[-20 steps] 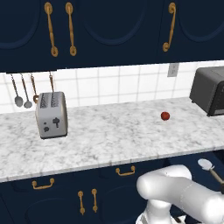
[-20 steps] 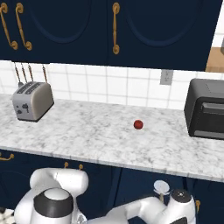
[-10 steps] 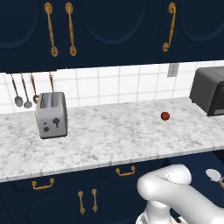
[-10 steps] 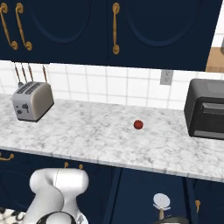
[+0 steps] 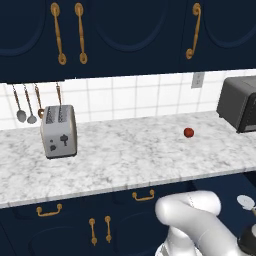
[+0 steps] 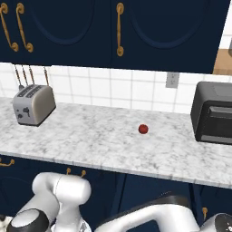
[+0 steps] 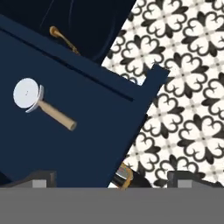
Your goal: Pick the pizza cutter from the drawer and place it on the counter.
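**Hand view: cutter lies off to one side of the claw, drawer edge in between**

Hand view: the cutter (image 7: 40, 103) lies flat on the floor of the open drawer (image 7: 87, 131), silver wheel toward the upper left, tan handle running down to the right. The claw (image 7: 111, 180) hangs above with its two dark tips wide apart and nothing between them, so it is released. The tips straddle the drawer's front edge and its brass pull, with patterned floor tile under the right tip. The cutter sits well to the left of the line between the tips. A straight descent from here would likely land on the drawer front or the pull, not on the tool. The handle is short and round, and the wheel is thin. A grip taken on the wheel, or off the handle's middle, could let the tool pivot or slip on the lift. The drawer walls leave ample room for the fingers beside it.

Left base view: the wheel (image 5: 245, 201) shows low at the right edge, below the tabletop (image 5: 125, 160). A toaster (image 5: 59, 131) and a red fruit (image 5: 188, 132) stand on the slab, well apart, with bare stone between them for the set-down.

Right base view: the tabletop's (image 6: 99, 140) thick front edge overhangs the cabinets, and a rising tool could catch under it.
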